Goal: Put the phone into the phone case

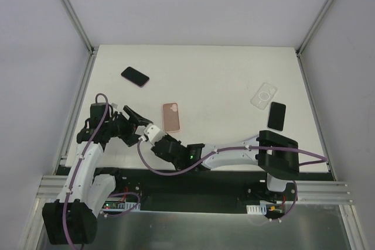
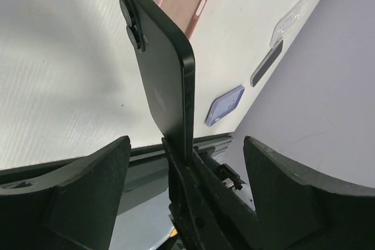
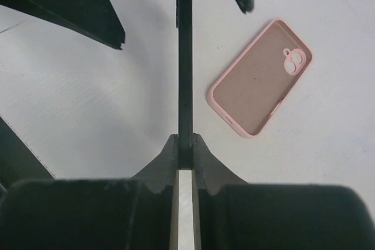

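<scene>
Your right gripper (image 3: 185,147) is clamped on the end of a dark phone (image 3: 185,57) farthest from its camera lenses, holding it upright and edge-on above the white table (image 1: 222,74). Your left gripper (image 2: 186,165) stands wide, one finger on each side of the phone, apart from it. The pink phone case (image 3: 259,77) lies open side up on the table nearby.
</scene>
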### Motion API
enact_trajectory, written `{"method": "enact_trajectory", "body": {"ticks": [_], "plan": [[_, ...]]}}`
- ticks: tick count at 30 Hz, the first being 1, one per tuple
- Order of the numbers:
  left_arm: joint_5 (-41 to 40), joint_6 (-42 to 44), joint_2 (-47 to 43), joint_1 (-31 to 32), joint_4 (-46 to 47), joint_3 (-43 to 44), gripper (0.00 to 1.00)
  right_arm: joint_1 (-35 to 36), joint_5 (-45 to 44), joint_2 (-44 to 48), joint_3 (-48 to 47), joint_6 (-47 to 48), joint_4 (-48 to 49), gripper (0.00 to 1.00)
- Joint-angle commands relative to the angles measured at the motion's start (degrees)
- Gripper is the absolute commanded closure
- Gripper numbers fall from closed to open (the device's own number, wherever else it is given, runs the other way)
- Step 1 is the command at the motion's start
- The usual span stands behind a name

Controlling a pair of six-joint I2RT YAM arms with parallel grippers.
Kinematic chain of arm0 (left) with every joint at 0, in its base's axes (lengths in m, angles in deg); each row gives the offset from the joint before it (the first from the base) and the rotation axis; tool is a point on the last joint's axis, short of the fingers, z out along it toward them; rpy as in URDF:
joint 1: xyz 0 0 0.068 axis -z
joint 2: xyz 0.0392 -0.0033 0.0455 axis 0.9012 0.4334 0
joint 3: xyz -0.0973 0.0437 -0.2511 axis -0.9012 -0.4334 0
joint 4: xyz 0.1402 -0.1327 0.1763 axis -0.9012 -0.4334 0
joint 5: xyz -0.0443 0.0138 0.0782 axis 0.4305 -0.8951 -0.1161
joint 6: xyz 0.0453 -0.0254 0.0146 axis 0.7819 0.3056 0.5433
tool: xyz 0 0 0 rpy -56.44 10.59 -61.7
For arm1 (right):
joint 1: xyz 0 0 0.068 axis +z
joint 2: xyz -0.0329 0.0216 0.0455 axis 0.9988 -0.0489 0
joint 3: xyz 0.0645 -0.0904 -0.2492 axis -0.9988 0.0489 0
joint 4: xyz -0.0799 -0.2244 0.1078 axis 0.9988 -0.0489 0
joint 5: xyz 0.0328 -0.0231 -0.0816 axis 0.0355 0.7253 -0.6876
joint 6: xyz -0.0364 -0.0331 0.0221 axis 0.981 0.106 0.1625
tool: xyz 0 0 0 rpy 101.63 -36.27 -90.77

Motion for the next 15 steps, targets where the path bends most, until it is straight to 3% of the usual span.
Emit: {"method": "enact_trajectory", "body": {"ticks": [1,7,15], "plan": [[-1.9,-4.7,-1.4,1.2,-1.6,-0.4,0.25,2.6,-8.9,-1.2,-5.4,4.3,3.1,0.99],[-3.2,-6.7,-2.0,2.3,-1.6,-2.7,0.35,5.6,-13.9,-3.7,-8.1,7.7,3.2,0.99],[-4.5,-5.8,-2.2,2.5,-1.6,-3.8,0.64,7.4,-18.0,-4.8,-10.0,10.6,2.6,0.99]]}}
